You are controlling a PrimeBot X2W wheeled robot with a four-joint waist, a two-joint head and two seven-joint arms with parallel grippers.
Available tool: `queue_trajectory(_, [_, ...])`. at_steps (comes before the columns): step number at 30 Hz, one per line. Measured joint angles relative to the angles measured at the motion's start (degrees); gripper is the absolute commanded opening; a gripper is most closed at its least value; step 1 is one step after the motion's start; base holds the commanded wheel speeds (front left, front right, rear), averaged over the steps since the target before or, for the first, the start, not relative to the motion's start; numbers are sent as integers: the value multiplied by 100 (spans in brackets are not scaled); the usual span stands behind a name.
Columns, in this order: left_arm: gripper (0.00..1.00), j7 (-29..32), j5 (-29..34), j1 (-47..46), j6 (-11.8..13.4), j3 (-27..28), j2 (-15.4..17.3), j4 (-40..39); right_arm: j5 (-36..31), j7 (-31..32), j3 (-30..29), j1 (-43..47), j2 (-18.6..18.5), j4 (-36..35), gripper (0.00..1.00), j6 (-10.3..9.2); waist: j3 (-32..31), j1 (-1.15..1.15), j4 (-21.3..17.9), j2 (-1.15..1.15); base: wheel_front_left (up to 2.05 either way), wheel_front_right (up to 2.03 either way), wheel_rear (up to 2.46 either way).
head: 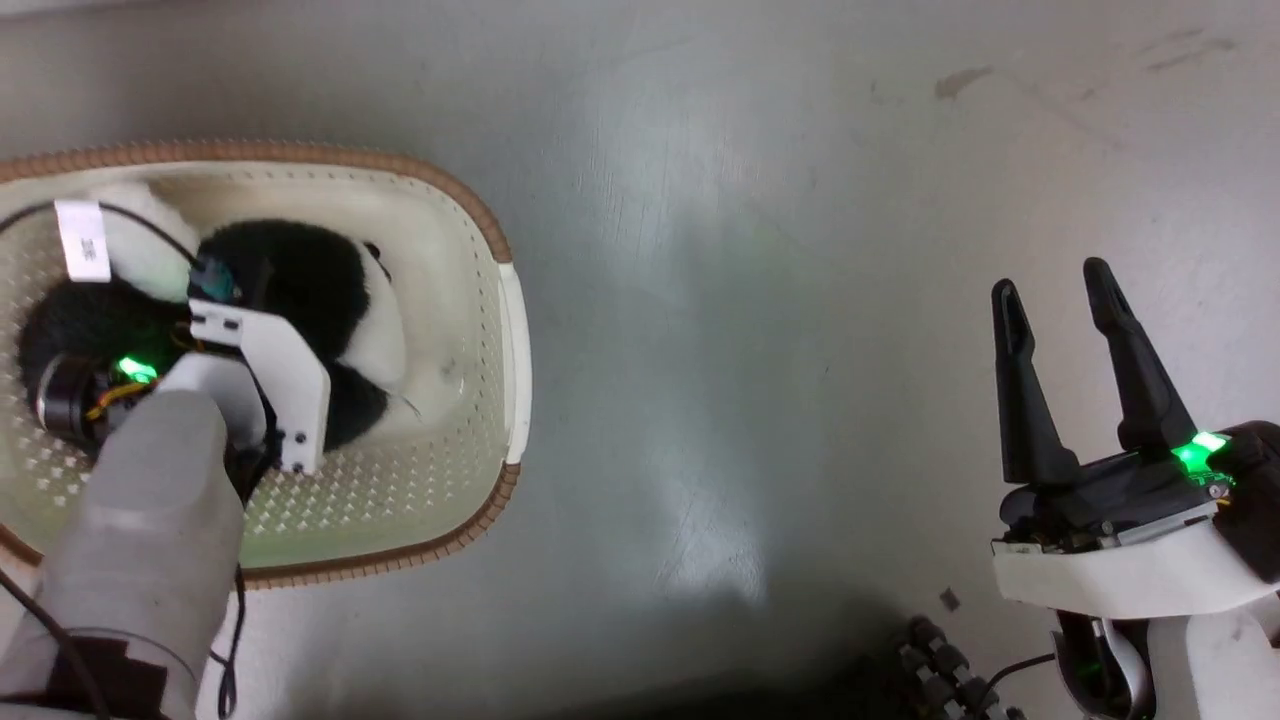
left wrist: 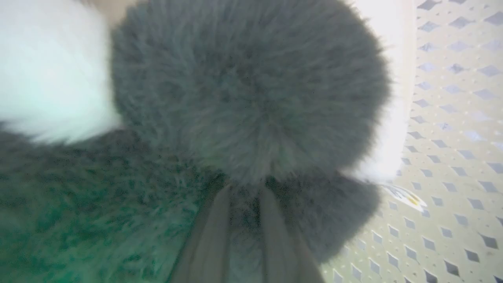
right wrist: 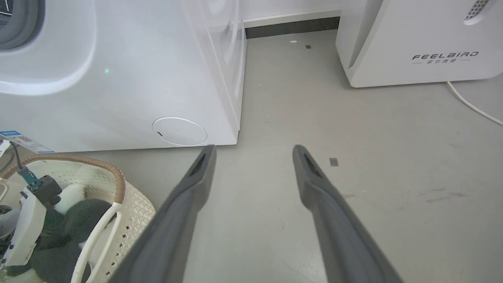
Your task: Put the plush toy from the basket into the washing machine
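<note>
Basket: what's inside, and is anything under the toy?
The plush toy lies inside the basket, with the left gripper pinched into its black fur. The toy and the arm hide the basket floor beneath, so anything under it can't be seen.

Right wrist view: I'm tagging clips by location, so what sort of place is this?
Likely a laundry corner, perhaps a test room: a white front-loading washing machine, a perforated basket beside it on a bare grey floor, and a FEELBIRD-marked white appliance.

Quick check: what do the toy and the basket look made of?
Toy: soft long-pile plush fur, black and white; fibres fluff at its edges. Basket: likely rigid cream plastic, going by moulded diamond perforations; brown rim looks woven, perhaps moulded.
</note>
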Motion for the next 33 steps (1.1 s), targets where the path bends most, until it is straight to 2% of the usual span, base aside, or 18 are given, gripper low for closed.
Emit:
queue_trajectory(14, [0, -1433, -492, 1120, -52, 76, -646, 121, -304, -4, -110, 97, 1, 280, 100, 0, -1557, 0, 249, 0, 0, 0, 0])
queue_trajectory(22, [0, -2065, -778, 1711, -52, 122, -781, -74, -377, -4, -132, 381, 1, 402, 100, 0, -2555, -1, 470, 0, 0, 0, 0])
queue_trajectory(26, [0, -2123, -887, 2011, -53, 138, -831, -488, -415, -4, -140, 523, 0, 456, 100, 0, -2972, -1, 594, 0, 0, 0, 0])
queue_trajectory(27, [0, -2124, -893, 2198, -53, 214, -831, -909, -441, -4, -155, 605, 0, 480, 100, 0, -3156, -1, 664, 0, 0, 0, 0])
queue_trajectory(33, [0, -2162, -866, 2880, -40, 541, -836, -2293, -456, -4, -172, 769, 0, 495, 100, 0, -3615, -1, 857, 0, 0, 0, 0])
